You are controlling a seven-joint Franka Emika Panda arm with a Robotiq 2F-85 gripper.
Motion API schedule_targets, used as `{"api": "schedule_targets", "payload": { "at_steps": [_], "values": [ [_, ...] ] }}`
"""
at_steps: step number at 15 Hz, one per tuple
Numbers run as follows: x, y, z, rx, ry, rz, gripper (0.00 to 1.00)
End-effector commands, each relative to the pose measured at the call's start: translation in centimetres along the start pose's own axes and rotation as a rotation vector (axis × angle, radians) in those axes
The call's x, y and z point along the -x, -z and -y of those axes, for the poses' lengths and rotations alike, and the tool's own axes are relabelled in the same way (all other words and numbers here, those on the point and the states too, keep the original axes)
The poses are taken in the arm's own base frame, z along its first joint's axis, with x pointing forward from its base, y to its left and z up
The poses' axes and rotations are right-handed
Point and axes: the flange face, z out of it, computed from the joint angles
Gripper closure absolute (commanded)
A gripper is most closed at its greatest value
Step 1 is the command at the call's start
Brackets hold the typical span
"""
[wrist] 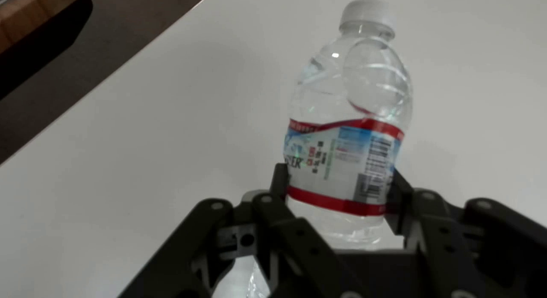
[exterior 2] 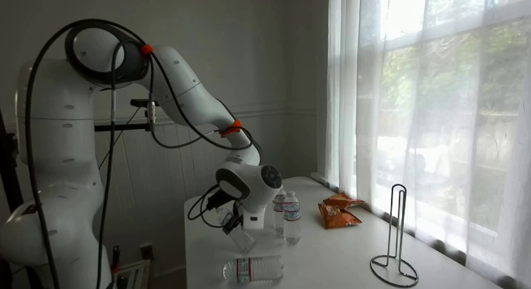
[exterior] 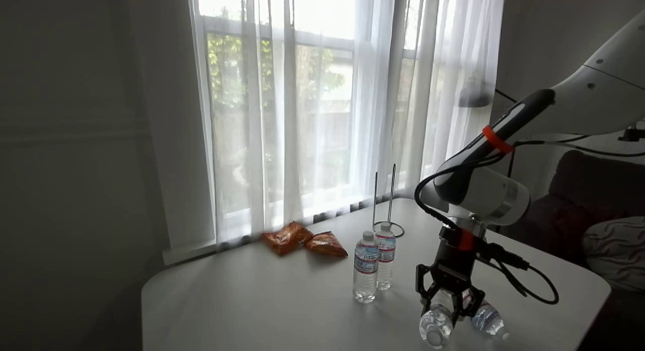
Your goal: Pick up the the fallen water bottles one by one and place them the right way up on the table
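Observation:
My gripper (wrist: 339, 187) is shut on a clear water bottle (wrist: 348, 92), with a finger on each side of its label. The held bottle (exterior 2: 243, 240) is tilted, its base low; I cannot tell if it touches the table. In an exterior view its cap end (exterior: 435, 328) faces the camera. A second bottle (exterior 2: 261, 269) lies on its side on the table (exterior 2: 332, 260); it also shows behind the gripper in an exterior view (exterior: 487, 318). Two bottles stand upright side by side, a nearer one (exterior: 366, 270) and a farther one (exterior: 386, 255).
Two orange snack packets (exterior: 287, 237) lie near the window side of the table. A wire stand (exterior 2: 396, 239) stands on the table by the window. The table's edge (wrist: 107, 78) runs across the upper left of the wrist view.

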Motion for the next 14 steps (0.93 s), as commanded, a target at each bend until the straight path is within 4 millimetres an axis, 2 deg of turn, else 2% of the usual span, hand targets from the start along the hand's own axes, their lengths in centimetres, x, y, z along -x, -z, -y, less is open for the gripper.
{"api": "schedule_targets", "payload": {
  "at_steps": [1,6,10,11,12,14],
  "values": [
    [0.6,2.2,0.1,-0.105,-0.004,0.117,0.73],
    [0.0,2.4,-0.6,-0.216,-0.016,0.292,0.73],
    [-0.9,0.4,-1.3,-0.272,0.001,0.446,0.73],
    [-0.5,0.9,-1.7,-0.211,-0.024,0.359,0.73],
    [-0.8,0.4,-2.0,-0.208,-0.029,0.370,0.48],
    [-1.2,0.0,-2.2,-0.201,-0.039,0.361,0.48]
  ]
}}
